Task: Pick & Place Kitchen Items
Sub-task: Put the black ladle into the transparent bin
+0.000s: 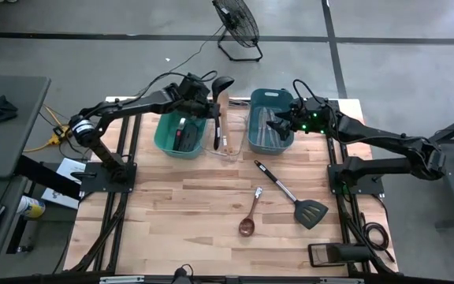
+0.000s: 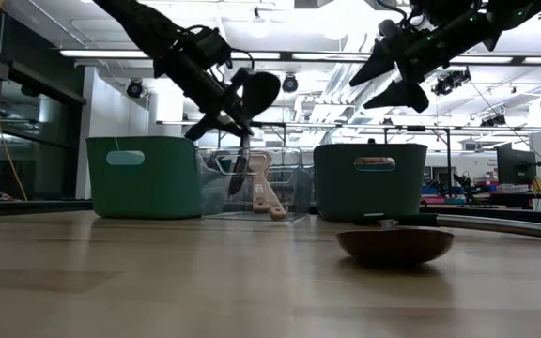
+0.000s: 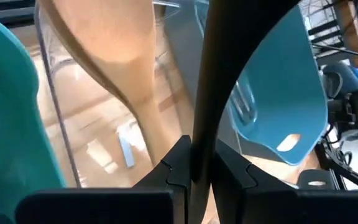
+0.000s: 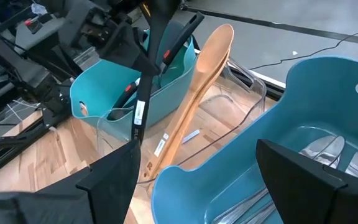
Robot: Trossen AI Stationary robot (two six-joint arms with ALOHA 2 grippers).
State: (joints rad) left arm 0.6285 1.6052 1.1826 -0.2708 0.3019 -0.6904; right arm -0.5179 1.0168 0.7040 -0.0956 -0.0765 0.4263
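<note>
Three bins sit in a row at the far side of the wooden table: one green rectangular plastic bin on the left, one clear rectangular bin in the middle, one blue rectangular plastic bin on the right

Left gripper hangs above the gap between green and clear bins, fingers pressed together on the handle of one black plastic ladle; ladle hangs handle-down, bowl up, handle end dipping into the clear bin per low view

Clear bin also holds one long wooden spoon leaning against its wall, bowl end up; low view shows a second wooden handle beside it, can't tell what utensil

Green bin holds at least one black utensil with red on the handle; exact count unclear

Right gripper hovers over the blue bin, fingers spread wide, holding nothing; slim silver metal cutlery lies in the bin bottom, several pieces, count unclear

Two items lie loose on the table, near the right side: one black slotted spatula with metal handle, blade toward the near edge, and one brown wooden spoon just left of it, apart from it, bowl toward the near edge
</note>
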